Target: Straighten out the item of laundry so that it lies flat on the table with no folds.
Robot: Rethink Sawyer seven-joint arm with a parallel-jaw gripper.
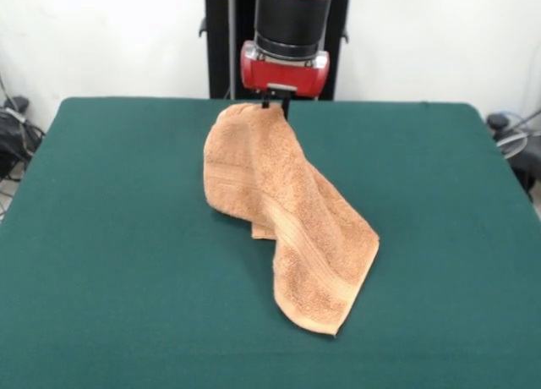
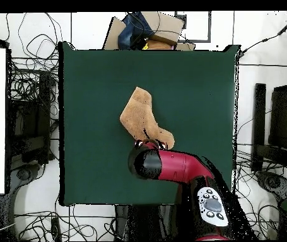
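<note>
The gripper (image 1: 276, 104) pinches one corner of the towel (image 1: 283, 216) and holds it raised above the desk (image 1: 110, 237), so the cloth hangs rumpled, its lower end draped on the felt, and flattening appears largely left to do.

The red and black arm (image 1: 292, 21) comes straight down, its red wrist collar directly above the gripper (image 1: 276, 104). The gripper's dark fingers are pinched onto a top corner of the towel (image 1: 283, 211), which hangs lifted beneath them.

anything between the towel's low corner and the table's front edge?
Nothing. In the front view, bare green table runs from the towel corner to the edge; the hand grips its top.
</note>
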